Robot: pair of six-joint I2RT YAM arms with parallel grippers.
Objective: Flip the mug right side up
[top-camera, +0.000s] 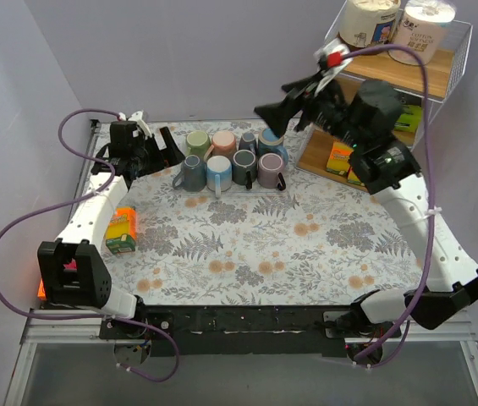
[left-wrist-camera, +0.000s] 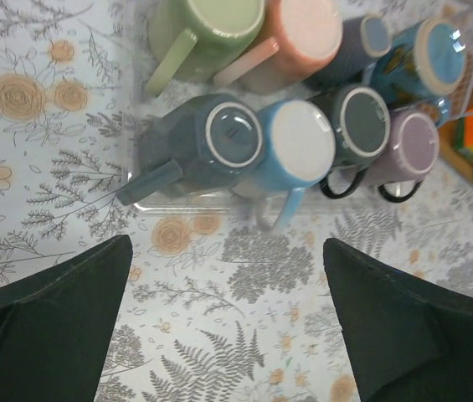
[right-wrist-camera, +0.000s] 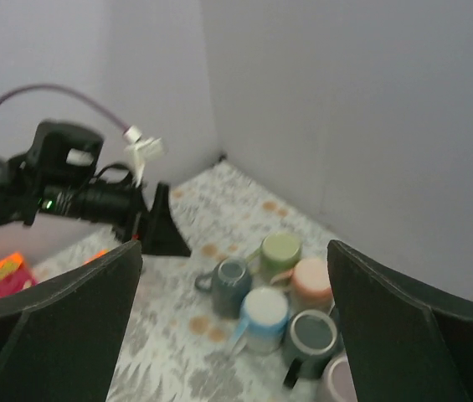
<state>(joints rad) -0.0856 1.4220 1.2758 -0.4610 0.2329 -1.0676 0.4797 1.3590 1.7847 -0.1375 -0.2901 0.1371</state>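
Eight mugs stand mouth-down, axes upright, in a tray at the table's far middle, at 3 o'clock from the wide-open left gripper, which is nearer than the equally wide right gripper raised at their 2 o'clock.

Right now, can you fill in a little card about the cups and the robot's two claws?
mugs: eight, all bottom up, two rows of four
tray: clear, holds the mugs, far side of the table
left claw: open, holding nothing, low near the front row
right claw: open, holding nothing, raised well above the table
task: no mug is upright yet
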